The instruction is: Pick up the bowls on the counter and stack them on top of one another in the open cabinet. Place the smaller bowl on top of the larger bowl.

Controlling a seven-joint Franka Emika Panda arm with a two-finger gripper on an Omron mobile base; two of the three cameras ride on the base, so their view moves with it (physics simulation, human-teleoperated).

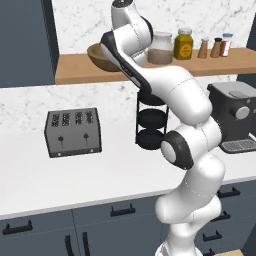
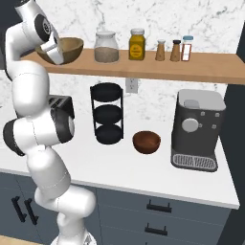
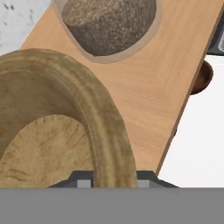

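1. Straddling the thick rim of the larger bowl [image 3: 105, 127], the gripper [image 2: 56, 51] appears clamped on it, one finger on each side.
2. It holds that bowl on the open cabinet [image 2: 191, 67], beside a glass jar [image 2: 106, 47].
3. Judged step: placing; next, release and lift clear.
4. Far below and well apart, the smaller bowl [image 2: 146, 141] waits on the counter [image 2: 143, 172].

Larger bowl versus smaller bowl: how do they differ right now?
The larger bowl is wide, light tan, and up at the open cabinet shelf with the gripper astride its rim. The smaller bowl is dark reddish-brown, narrower, untouched on the counter. Both are round and upright.
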